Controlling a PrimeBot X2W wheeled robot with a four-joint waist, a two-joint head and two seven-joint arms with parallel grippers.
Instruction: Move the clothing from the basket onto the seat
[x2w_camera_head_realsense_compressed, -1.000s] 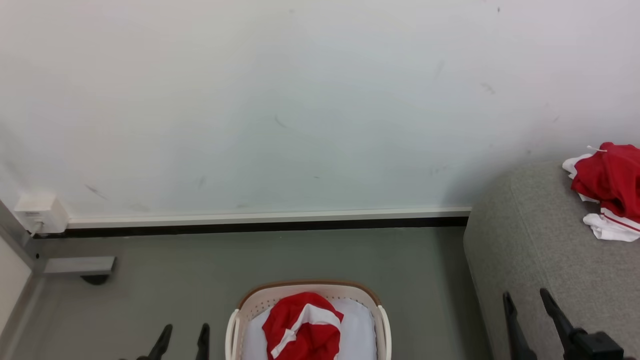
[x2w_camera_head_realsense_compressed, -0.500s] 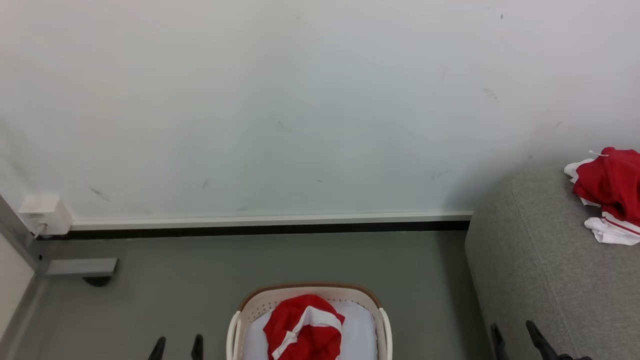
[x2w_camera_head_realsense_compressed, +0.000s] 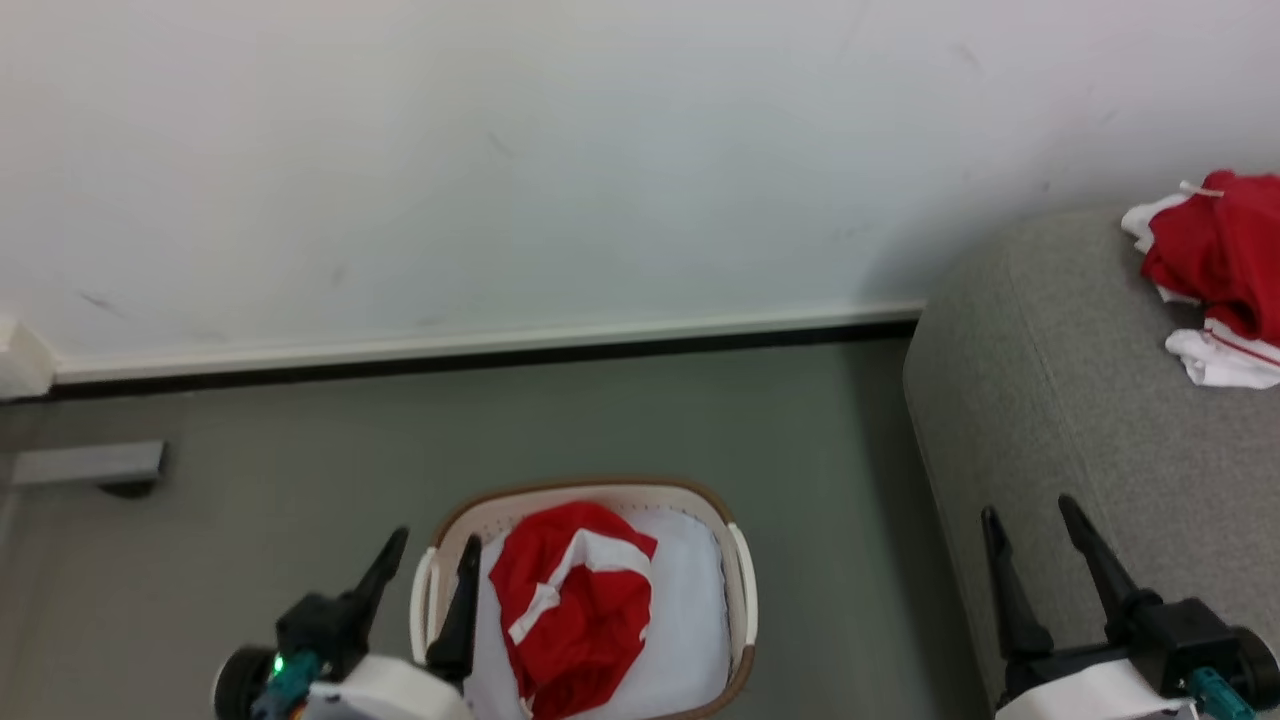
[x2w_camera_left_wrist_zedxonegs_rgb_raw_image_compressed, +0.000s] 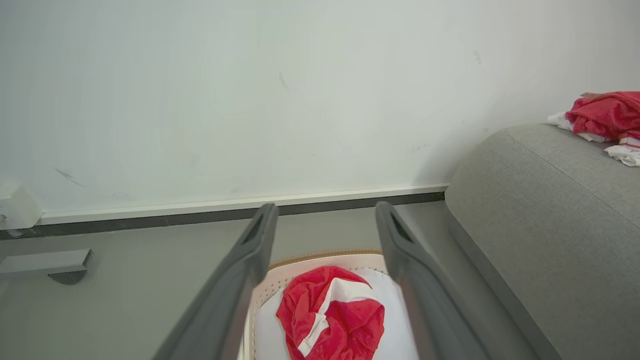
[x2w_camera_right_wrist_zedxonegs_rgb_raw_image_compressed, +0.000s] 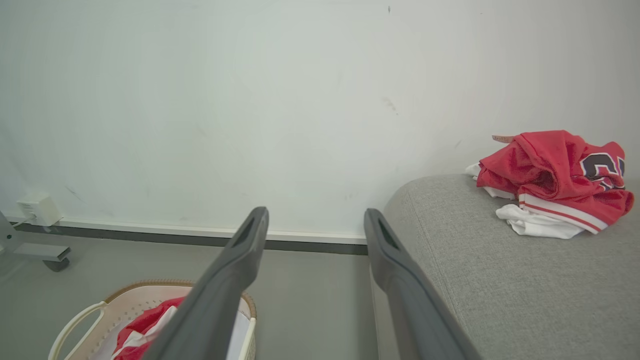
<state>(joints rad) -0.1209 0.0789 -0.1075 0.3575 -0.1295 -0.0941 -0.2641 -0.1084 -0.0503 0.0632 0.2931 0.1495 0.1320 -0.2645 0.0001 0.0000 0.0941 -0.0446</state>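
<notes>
Taking stock ahead of the next pick.

- Basket (x2w_camera_head_realsense_compressed: 590, 487): on the floor (x2w_camera_head_realsense_compressed: 300, 420), near centre, just left of the seat. It has a brown rim and a white liner (x2w_camera_head_realsense_compressed: 690, 600).
- Red garment (x2w_camera_head_realsense_compressed: 570, 600): crumpled with a white stripe showing, lying on the liner toward the basket's left side. This is the piece left to move.
- Seat (x2w_camera_head_realsense_compressed: 1050, 400): grey and rounded, at the right, running back to the wall (x2w_camera_head_realsense_compressed: 500, 150).
- Placed garment (x2w_camera_head_realsense_compressed: 1215, 250): red with white trim, heaped on the far right of the seat.
- Left gripper (x2w_camera_head_realsense_compressed: 434, 540): fingers spread wide and empty, at the basket's left rim. In its wrist view the red garment sits low between the two fingers.
- Right gripper (x2w_camera_head_realsense_compressed: 1030, 510): fingers spread wide and empty, over the seat's near left edge.

Step in hand, as I judge it: reach in with the left gripper.

- I would come down on the garment's raised middle fold, keeping the inner finger clear of the rim.
- I would bite cloth only. The liner beneath is loose and could come up with it.
- I would lift until the trailing fabric clears the rim before swinging right.
- I would let go well onto the seat, not at its rounded edge, where the garment could slide off.
</notes>
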